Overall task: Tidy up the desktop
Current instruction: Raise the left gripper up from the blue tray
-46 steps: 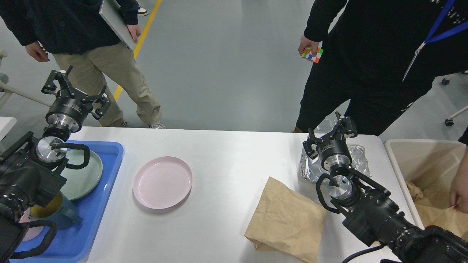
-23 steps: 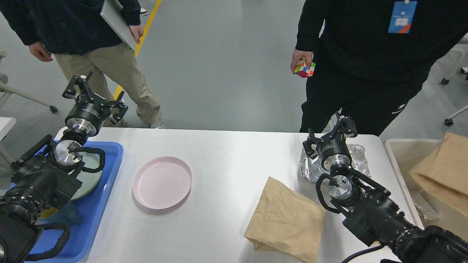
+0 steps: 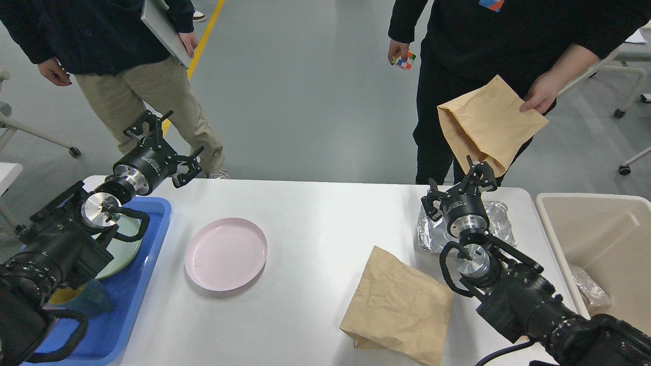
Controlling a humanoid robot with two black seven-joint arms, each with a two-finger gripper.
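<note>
**Two Empty Grippers Wait Over a Messy Desktop**

The desktop [image 3: 315, 223] is a big white table that fills the middle of the view. It is not tidy yet. A pink plate [image 3: 226, 253] lies flat on it, left of the middle. A brown paper bag [image 3: 399, 307] lies crumpled near the front edge on the right. A lump of shiny foil [image 3: 501, 223] sits near the far right corner.

The left gripper [image 3: 161, 143] is up in the air above the far left corner of the table. Its fingers are spread wide and it holds nothing. It points away from the blue tray [image 3: 137, 300], which sits at the left end and holds a green plate [image 3: 124, 249] and a cup [image 3: 76, 297]. Dishes seem to go there, so the pink plate may belong in the tray too.

The right gripper [image 3: 460, 185] hangs just over the foil. Its fingers are apart and it holds nothing. It looks ready to grab the foil, but that is only my guess.

A beige bin [image 3: 592, 223] stands just past the right end of the table, so rubbish can go straight in. Something crinkly lies at the bottom.

A person [image 3: 488, 46] behind the table holds a second paper bag [image 3: 491, 122] in one hand and a colorful puzzle cube [image 3: 404, 60] in the other. Another person [image 3: 101, 46] stands at the left with a laptop [image 3: 165, 30] under an arm.
</note>
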